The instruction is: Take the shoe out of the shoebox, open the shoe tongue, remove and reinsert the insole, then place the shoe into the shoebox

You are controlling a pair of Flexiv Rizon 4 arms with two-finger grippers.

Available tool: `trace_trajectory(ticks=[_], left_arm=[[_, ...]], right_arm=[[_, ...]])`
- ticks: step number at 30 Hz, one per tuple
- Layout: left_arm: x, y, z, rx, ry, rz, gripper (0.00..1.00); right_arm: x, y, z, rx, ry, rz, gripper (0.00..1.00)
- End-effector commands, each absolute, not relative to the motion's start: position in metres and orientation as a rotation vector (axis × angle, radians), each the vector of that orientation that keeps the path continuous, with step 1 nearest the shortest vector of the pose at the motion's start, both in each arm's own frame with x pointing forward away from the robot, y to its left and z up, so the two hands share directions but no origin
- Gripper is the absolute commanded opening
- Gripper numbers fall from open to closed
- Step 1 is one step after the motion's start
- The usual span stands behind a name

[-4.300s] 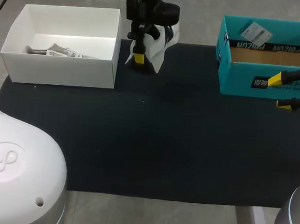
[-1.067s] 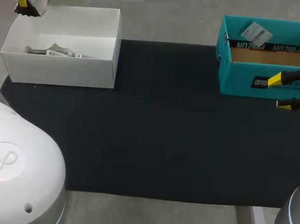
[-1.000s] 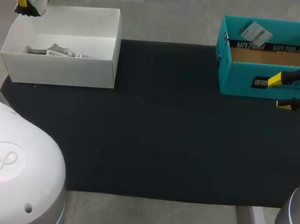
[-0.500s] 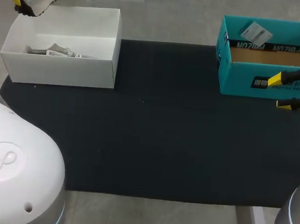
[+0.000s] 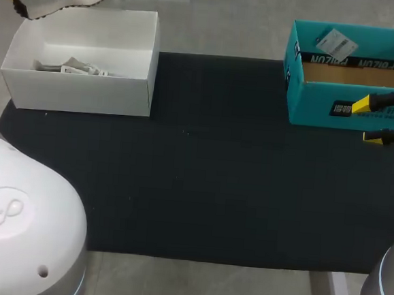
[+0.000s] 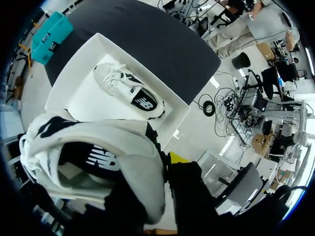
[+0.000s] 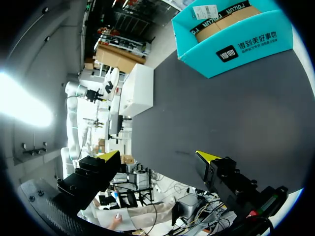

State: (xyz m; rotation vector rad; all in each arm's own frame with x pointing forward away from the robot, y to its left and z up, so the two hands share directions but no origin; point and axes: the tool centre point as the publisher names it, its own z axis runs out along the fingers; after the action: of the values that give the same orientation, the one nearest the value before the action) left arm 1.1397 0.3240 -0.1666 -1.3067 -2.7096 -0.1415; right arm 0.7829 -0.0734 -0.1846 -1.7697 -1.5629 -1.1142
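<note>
left gripper (image 6: 170, 162) up over shoebox (image 5: 78, 94) far corner, looks clamped on shoe (image 6: 98, 162) heel | right gripper (image 5: 367, 121) level beside teal box (image 5: 309, 105), fingers apart, holding nothing

left gripper (image 6: 157, 172) apparently clamped, right gripper (image 5: 365, 121) spread wide
</note>
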Motion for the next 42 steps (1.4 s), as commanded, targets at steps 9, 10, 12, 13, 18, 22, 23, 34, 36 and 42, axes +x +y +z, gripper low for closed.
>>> trace_trajectory(ticks=[9, 10, 12, 13, 18, 22, 23, 34, 36, 42], left_arm=[[1.136, 0.324, -0.165, -2.224, -2.041, -0.22, 0.0], [1.136, 0.324, -0.165, -2.224, -2.041, -0.22, 0.0], [1.136, 0.324, -0.165, -2.224, -2.041, -0.22, 0.0], [1.136, 0.324, -0.165, -2.224, -2.041, -0.22, 0.0], [1.138, 0.323, -0.168, -2.215, -2.054, -0.219, 0.0], [1.15, 0.319, -0.182, -2.175, -2.158, -0.181, 0.0], [1.152, 0.318, -0.183, -2.164, -2.172, -0.188, 0.0], [1.183, 0.313, -0.2, -2.085, -2.242, -0.196, 0.0], [1.192, 0.314, -0.205, -2.085, -2.238, -0.225, 0.0], [1.215, 0.319, -0.224, -2.053, -2.267, -0.284, 0.0]], right_arm=[[0.782, -0.073, -0.185, -1.773, -1.563, -1.113, 1.0], [0.782, -0.073, -0.185, -1.773, -1.563, -1.113, 1.0], [0.782, -0.073, -0.185, -1.773, -1.563, -1.113, 1.0], [0.782, -0.073, -0.185, -1.773, -1.563, -1.113, 1.0], [0.782, -0.073, -0.185, -1.773, -1.563, -1.113, 1.0], [0.782, -0.073, -0.185, -1.773, -1.563, -1.113, 1.0], [0.782, -0.073, -0.185, -1.773, -1.563, -1.113, 1.0], [0.782, -0.073, -0.185, -1.773, -1.563, -1.113, 1.0], [0.782, -0.073, -0.185, -1.773, -1.563, -1.113, 1.0], [0.782, -0.073, -0.185, -1.773, -1.563, -1.113, 1.0]])
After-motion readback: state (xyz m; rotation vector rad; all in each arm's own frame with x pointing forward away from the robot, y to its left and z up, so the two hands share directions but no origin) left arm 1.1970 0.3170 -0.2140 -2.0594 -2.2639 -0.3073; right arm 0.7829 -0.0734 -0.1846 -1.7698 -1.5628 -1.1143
